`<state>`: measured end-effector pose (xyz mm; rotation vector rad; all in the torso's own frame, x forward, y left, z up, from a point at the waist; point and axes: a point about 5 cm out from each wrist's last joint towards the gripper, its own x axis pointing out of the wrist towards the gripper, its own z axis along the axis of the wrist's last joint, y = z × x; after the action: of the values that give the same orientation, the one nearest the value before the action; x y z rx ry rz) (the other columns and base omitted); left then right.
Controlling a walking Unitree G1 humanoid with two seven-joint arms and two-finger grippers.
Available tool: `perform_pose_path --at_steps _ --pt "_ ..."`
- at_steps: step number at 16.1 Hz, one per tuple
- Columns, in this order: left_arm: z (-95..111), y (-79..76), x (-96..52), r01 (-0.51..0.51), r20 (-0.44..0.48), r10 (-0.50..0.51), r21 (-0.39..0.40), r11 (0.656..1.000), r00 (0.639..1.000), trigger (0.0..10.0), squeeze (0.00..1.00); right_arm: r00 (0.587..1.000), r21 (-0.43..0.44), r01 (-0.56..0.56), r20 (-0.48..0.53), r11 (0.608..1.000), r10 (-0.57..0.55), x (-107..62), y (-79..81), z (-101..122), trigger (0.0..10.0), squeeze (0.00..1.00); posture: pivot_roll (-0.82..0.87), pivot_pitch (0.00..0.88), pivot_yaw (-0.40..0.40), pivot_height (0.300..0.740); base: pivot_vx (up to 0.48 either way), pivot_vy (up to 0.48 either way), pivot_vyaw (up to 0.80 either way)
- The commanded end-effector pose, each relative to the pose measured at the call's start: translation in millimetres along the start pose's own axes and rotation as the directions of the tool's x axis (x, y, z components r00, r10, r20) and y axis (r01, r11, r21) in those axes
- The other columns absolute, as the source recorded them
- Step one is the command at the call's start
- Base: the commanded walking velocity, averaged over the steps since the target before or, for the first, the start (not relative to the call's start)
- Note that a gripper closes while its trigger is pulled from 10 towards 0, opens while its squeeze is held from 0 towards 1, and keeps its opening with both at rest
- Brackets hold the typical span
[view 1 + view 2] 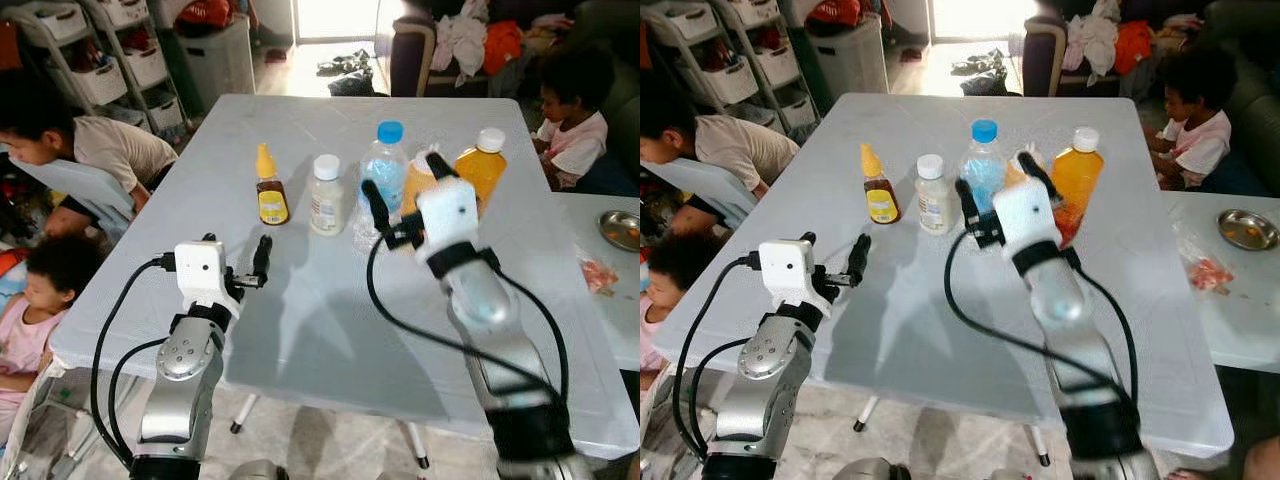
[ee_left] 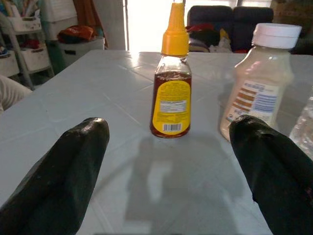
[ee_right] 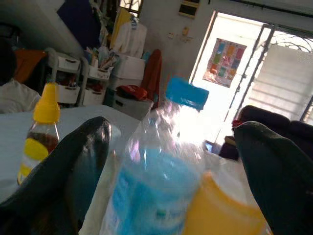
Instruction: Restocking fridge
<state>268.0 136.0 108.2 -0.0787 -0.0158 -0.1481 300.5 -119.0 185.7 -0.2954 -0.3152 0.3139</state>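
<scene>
— Pale grey desk (image 1: 300, 330) in a lived-in room, with shelving carts behind it and a dark sofa by the bright doorway. What stands on it?

— Near the far middle there is a row: a yellow-capped sauce bottle (image 1: 270, 187), a white-capped pale bottle (image 1: 326, 195) just beside it, a blue-capped water bottle (image 1: 384, 180), and an orange juice bottle (image 1: 481, 167) with a white cap.

— Where are the robot's fingers?

— The left gripper (image 1: 254, 266) hovers low over the desk, short of the sauce bottle, its fingers (image 2: 63, 171) spread wide and gripping nothing. The right gripper (image 1: 405, 188) is raised at the water bottle, its fingers (image 3: 73, 166) spread on either side of it, not closed on it.

— Anyone around?

— A person (image 1: 90, 150) leans at the left edge, a small child (image 1: 40, 300) sits below, and another child (image 1: 575, 125) sits at the right.
</scene>
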Motion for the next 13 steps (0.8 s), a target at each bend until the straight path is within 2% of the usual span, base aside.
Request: perform_pose_path --at_steps 1,5,13 --pt "6.4 2.5 0.5 -0.002 0.018 0.002 0.011 1.0 1.0 10.0 0.0 0.999 0.0 -0.017 0.028 1.0 0.017 8.7 0.2 5.9 10.0 0.0 -0.05 0.0 0.067 0.74 0.0 0.0 0.0" --pt "6.5 2.8 -0.9 0.0 0.014 -0.001 0.015 1.0 1.0 10.0 0.0 0.999 0.0 0.0 0.04 1.0 0.0 19.0 -2.8 9.6 10.0 0.0 -0.04 0.0 0.066 0.74 0.0 0.0 0.0" --pt "5.8 0.3 -1.5 0.027 -0.002 -0.027 0.012 1.0 1.0 10.0 0.0 0.994 0.043 0.106 0.01 0.993 -0.106 33.5 -25.5 9.6 10.0 0.0 -0.04 0.0 0.07 0.74 0.0 0.0 0.0"
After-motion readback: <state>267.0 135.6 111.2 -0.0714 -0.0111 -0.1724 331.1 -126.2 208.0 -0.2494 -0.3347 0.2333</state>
